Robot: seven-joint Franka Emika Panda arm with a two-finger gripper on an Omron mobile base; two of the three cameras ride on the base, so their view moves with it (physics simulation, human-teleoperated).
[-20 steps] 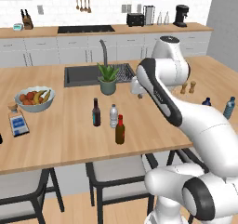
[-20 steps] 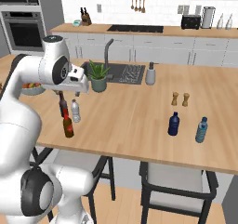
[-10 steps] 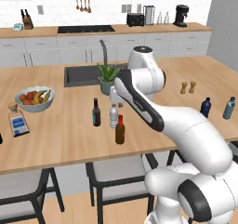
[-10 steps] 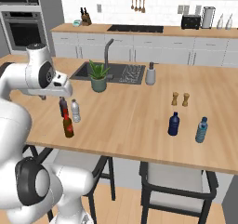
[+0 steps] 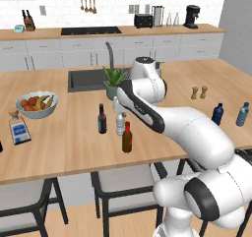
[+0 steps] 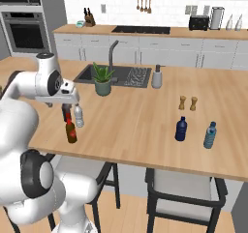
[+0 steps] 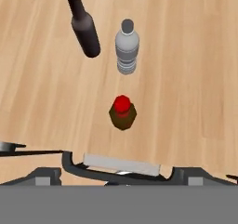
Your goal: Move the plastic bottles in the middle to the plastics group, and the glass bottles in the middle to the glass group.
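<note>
I have swung my arm left across the tabletop (image 5: pixel 74 142); my claw (image 6: pixel 72 100) now hangs wide open and empty above the brown bottle (image 7: pixel 122 112), beside the water bottle (image 7: pixel 127 46) and near-black bottle (image 7: pixel 83 25). Grasping comes next.

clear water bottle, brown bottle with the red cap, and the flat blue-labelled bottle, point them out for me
clear water bottle (image 7: pixel 127 49): hand view, on its ribbed body.
brown bottle with the red cap (image 7: pixel 122 111): hand view, seen from above, on the shoulder just below the red cap.
flat blue-labelled bottle (image 5: pixel 19 131): left base view, on the blue-and-white label.
</note>
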